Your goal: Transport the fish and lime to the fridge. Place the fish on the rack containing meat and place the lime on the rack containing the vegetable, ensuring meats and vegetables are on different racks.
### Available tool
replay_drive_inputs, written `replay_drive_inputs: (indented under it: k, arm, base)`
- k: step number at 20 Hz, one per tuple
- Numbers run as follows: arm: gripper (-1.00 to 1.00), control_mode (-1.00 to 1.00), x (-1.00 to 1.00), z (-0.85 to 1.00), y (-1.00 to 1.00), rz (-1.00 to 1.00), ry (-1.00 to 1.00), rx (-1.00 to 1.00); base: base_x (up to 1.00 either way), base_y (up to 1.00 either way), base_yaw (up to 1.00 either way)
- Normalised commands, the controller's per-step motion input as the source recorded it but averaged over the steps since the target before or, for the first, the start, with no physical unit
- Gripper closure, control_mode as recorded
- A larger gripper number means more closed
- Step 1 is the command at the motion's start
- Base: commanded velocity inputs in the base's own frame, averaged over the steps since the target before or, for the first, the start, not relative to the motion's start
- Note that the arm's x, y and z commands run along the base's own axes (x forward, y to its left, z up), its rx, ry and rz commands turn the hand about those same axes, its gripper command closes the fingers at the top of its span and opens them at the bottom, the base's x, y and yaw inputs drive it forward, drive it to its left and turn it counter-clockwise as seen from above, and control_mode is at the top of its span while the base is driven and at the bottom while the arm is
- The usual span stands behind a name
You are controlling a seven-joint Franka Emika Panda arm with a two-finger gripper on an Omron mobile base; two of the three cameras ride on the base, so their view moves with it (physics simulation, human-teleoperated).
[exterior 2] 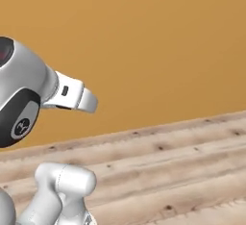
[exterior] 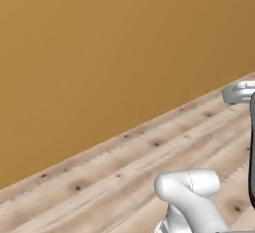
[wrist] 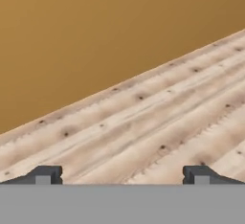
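The fish, the lime and the fridge are out of view. In the hand view my gripper (wrist: 122, 176) is open, its two dark fingertips (wrist: 45, 175) standing far apart at the bottom with nothing between them. It looks out over a pale wooden floor (wrist: 158, 122) toward an ochre wall (wrist: 95, 31). The white arm (exterior 2: 29, 94) rises at the left of the right base view and its lower link (exterior: 191, 197) shows at the bottom right of the left base view.
A plain ochre wall (exterior: 109, 48) fills the upper part of every view and meets the wooden plank floor (exterior: 149, 162) along a slanted line. The floor (exterior 2: 168, 166) stretches ahead of the base.
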Motion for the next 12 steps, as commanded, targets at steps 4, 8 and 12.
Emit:
replay_drive_inputs:
  k: [4, 8, 12]
  arm:
    - [-1.00, 1.00, 0.00, 0.00, 0.00, 0.00, 0.00, 0.00]
    - [-1.00, 1.00, 0.00, 0.00, 0.00, 0.00, 0.00, 0.00]
    - [-1.00, 1.00, 0.00, 0.00, 0.00, 0.00, 0.00, 0.00]
  base:
    - [0.98, 0.32, -0.63]
    - [0.67, 0.55, -0.83]
    - [0.59, 0.52, -0.86]
